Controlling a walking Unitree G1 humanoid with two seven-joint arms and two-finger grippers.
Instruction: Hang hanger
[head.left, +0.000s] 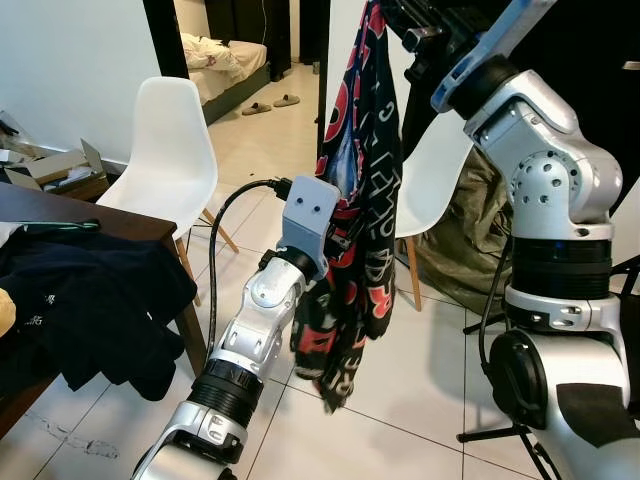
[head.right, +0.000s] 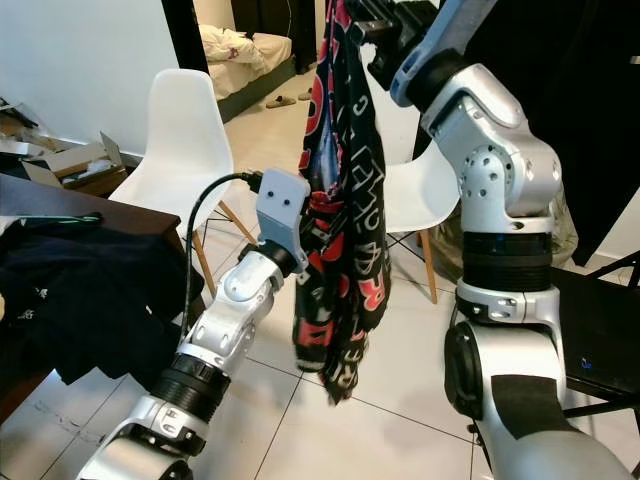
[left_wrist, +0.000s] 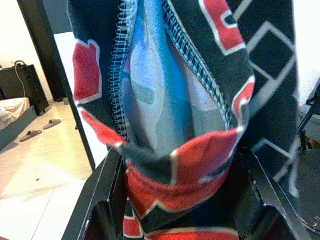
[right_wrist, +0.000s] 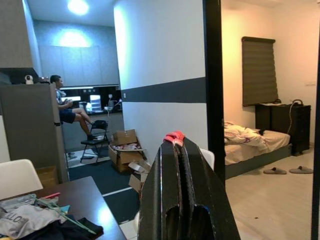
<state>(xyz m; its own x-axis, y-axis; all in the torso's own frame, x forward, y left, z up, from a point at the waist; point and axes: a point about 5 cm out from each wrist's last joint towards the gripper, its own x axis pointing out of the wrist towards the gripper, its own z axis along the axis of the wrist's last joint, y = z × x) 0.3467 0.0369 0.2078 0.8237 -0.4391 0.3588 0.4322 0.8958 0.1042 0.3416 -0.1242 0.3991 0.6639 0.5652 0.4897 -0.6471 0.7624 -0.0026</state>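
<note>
Left eye view looks across a room floored in pale glossy tiles (head.left: 420, 390), with a white wall (head.left: 60, 70) on the robot's left and a dark-framed doorway opening onto a bedroom where a bed (head.left: 225, 60) and a pair of slippers (head.left: 270, 104) lie. A dark wooden table (head.left: 110, 225) stands at the left, heaped with dark clothes (head.left: 90, 300), and a cardboard box (head.left: 60, 165) sits behind it. Two white chairs stand on the tiles, one (head.left: 175, 150) beside the table and another (head.left: 435, 190) partly hidden by the hanging cloth. A black, red and white patterned garment (head.left: 360, 220) hangs in mid-air between the arms, well above the floor. The right pincer (right_wrist: 180, 150), raised high, is closed, with a scrap of red fabric caught at its tips; the hanger itself cannot be made out. The left pincer (left_wrist: 185, 200) sits lower, its black fingers (left_wrist: 107, 195) spread on either side of a fold of the garment. In the right wrist view a person (right_wrist: 67, 110) sits on a chair in a far kitchen area.
</note>
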